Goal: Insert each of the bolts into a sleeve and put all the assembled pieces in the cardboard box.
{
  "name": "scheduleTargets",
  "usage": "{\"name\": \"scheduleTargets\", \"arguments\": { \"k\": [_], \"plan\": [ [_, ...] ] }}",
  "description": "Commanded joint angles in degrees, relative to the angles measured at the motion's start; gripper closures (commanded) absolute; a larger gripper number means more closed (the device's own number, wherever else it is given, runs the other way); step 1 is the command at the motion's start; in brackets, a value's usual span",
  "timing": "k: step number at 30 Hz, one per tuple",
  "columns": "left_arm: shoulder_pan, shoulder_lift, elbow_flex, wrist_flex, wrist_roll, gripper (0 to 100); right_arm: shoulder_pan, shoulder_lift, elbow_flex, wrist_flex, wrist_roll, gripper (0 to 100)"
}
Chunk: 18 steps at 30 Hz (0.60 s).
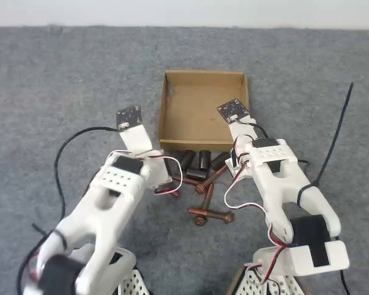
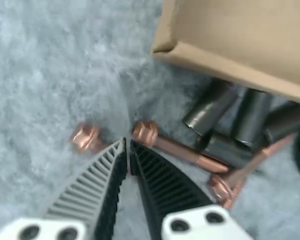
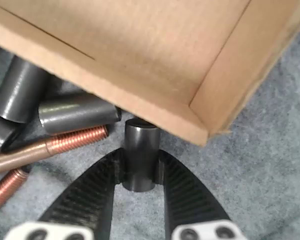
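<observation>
Nearest on the grey counter (image 1: 67, 86), copper bolts (image 1: 213, 215) lay scattered between the two arms. The left gripper (image 2: 127, 145) was empty, its fingers almost together and their tips just beside a bolt head (image 2: 146, 132). The right gripper (image 3: 140, 156) held a dark sleeve (image 3: 140, 137) close against the near corner of the cardboard box (image 1: 163, 110). Loose sleeves (image 1: 197, 161) crowded the box's front wall.

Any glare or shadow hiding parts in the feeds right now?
High view: even light, bolts plain to see. Left wrist view: pale sheen on the sleeves, nothing hidden. Right wrist view: the cardboard box wall shadows the top of the sleeve in the right gripper.
</observation>
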Motion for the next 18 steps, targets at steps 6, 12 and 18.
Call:
{"name": "scheduleTargets", "arguments": {
  "k": [6,12,18],
  "plan": [
    [-0.44,-6.51,4.53,1.58,0.26,98,0.48,-0.13,-2.73,-0.31,-0.18,99.2],
    [-3.87,5.63,-0.66,0.97,0.26,98,0.48,-0.13,-2.73,-0.31,-0.18,99.2],
    [-6.51,14.68,-6.29,1.05,0.26,98,0.48,-0.04,-2.73,-0.31,-0.18,99.2]
  ]
}}
